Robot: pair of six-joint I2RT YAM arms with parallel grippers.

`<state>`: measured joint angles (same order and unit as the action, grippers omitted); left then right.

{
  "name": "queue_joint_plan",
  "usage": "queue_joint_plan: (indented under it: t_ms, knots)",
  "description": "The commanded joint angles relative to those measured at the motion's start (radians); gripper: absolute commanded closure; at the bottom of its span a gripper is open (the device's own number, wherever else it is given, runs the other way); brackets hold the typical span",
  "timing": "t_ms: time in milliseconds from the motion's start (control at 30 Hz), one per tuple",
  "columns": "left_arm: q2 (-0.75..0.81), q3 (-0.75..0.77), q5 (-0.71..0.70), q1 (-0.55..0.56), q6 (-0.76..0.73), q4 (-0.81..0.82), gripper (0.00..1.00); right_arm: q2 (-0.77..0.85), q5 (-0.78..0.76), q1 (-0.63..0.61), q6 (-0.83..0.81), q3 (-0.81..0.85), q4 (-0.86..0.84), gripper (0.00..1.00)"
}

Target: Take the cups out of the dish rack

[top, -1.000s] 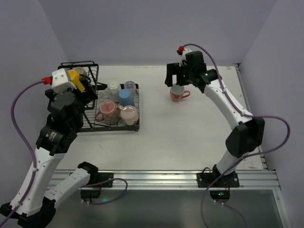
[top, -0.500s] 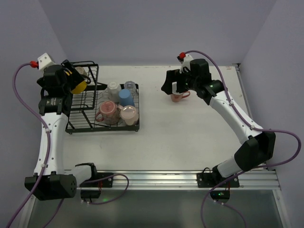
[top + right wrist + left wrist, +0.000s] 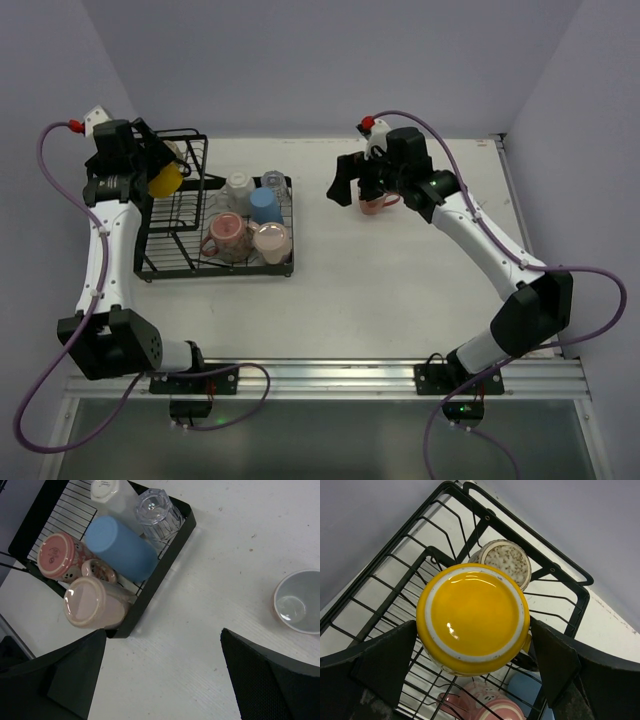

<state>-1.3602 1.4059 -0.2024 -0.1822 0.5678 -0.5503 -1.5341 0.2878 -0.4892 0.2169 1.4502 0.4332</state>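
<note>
While the left gripper (image 3: 472,662) holds its open fingers around an inverted yellow cup (image 3: 472,615) over the far-left basket of the dish rack (image 3: 240,270), the right gripper (image 3: 162,680) hovers, fingers wide, above the table (image 3: 200,630), left of a mug (image 3: 297,601). Print on the white cup (image 3: 107,490) is illegible.

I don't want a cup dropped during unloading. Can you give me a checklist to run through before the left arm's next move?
1. The left hand open around the yellow cup, cup base facing the wrist camera: ok.
2. The yellow cup clear of the dish rack wires: cannot tell; it is over the basket section.
3. The speckled cup just behind it untouched: cannot tell.
4. The right hand open and empty: ok.
5. The salmon cup upright on the table, apart from the right hand: ok.
6. Bare table right of the rack for set-down: ok.
</note>
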Motion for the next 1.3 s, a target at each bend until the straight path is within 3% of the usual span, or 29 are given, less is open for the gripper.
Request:
queue_joint_plan:
  t_ms: [0, 467, 533, 567, 633, 667, 767, 867, 1167, 1267]
  knots:
    - [-0.025, 0.070, -0.009, -0.007, 0.030, -0.017, 0.00, -0.001, 0.030, -0.017, -0.022, 0.006, -0.033, 0.01]
    - [-0.074, 0.028, -0.039, -0.005, 0.004, -0.008, 0.00, -0.003, 0.033, -0.023, -0.021, 0.010, -0.033, 0.01]
    - [-0.056, 0.028, -0.025, -0.005, 0.003, 0.006, 0.09, 0.003, 0.037, -0.025, -0.014, 0.009, -0.034, 0.01]
    - [-0.048, 0.033, -0.008, -0.005, 0.003, 0.010, 0.25, 0.006, 0.036, -0.025, -0.013, 0.007, -0.040, 0.01]
    - [-0.025, 0.042, 0.007, -0.005, 0.006, 0.016, 0.44, 0.022, 0.039, -0.026, 0.001, 0.003, -0.050, 0.01]
    - [-0.017, 0.053, 0.020, -0.005, 0.007, 0.016, 0.61, 0.029, 0.039, -0.025, 0.007, -0.008, -0.066, 0.01]
    - [0.016, 0.061, 0.040, -0.005, 0.010, 0.021, 0.86, 0.063, 0.047, -0.026, 0.041, -0.024, -0.108, 0.01]
    - [0.055, 0.047, 0.060, -0.005, 0.012, 0.041, 1.00, 0.091, 0.059, -0.037, 0.079, -0.034, -0.145, 0.01]
    - [0.159, -0.010, 0.115, -0.005, 0.018, 0.092, 1.00, 0.166, 0.068, -0.098, 0.237, -0.096, -0.295, 0.01]
    - [0.208, -0.033, 0.156, -0.005, 0.029, 0.113, 1.00, 0.192, 0.094, -0.130, 0.364, -0.172, -0.478, 0.01]
